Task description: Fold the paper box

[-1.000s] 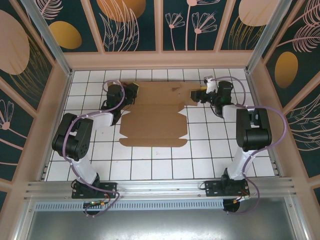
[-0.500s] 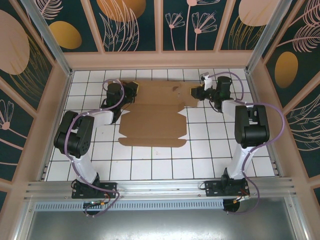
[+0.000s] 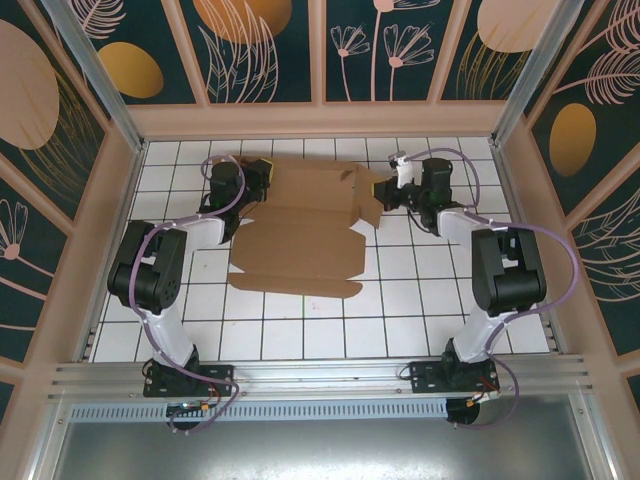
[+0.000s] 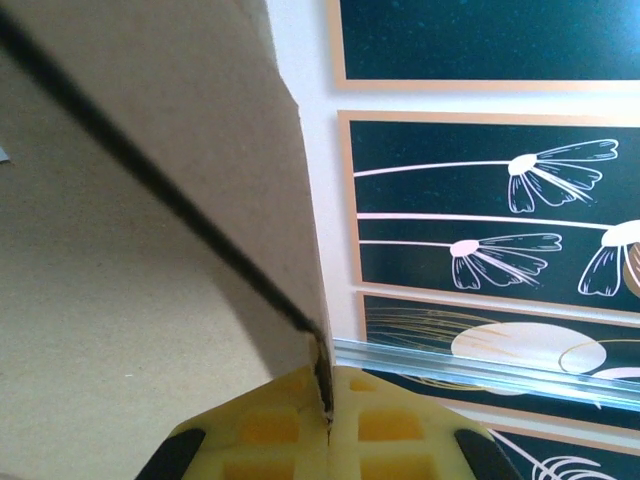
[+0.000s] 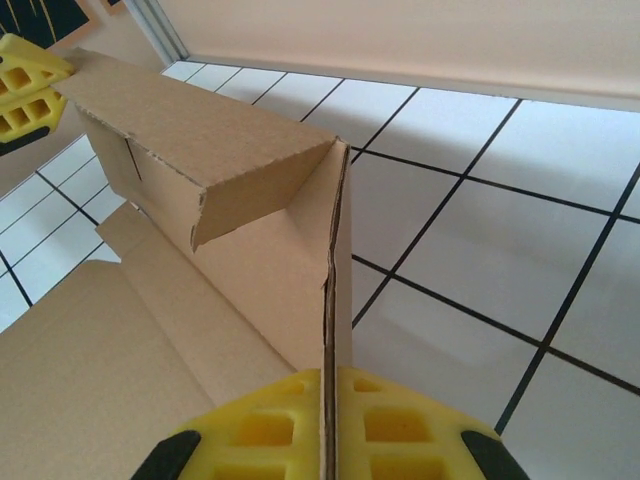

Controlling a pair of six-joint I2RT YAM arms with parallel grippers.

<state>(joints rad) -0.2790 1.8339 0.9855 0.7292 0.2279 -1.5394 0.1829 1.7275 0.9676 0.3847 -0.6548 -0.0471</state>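
Closing over the last second, our right gripper [image 5: 330,400] now pinches the right end of the plain brown cardboard paper box [image 3: 300,240] on the white tiled table [image 3: 420,300]. Our left gripper [image 4: 327,400] stays clamped on its left end, so we judge wall-folding can start.

Matt brown cardboard box [image 5: 230,150], rough along its cut edges, is pinched in the right claw [image 5: 331,385] of matt yellow plastic. Beside the claw, the worktop [image 5: 480,250] is smooth white tile with a slight sheen.
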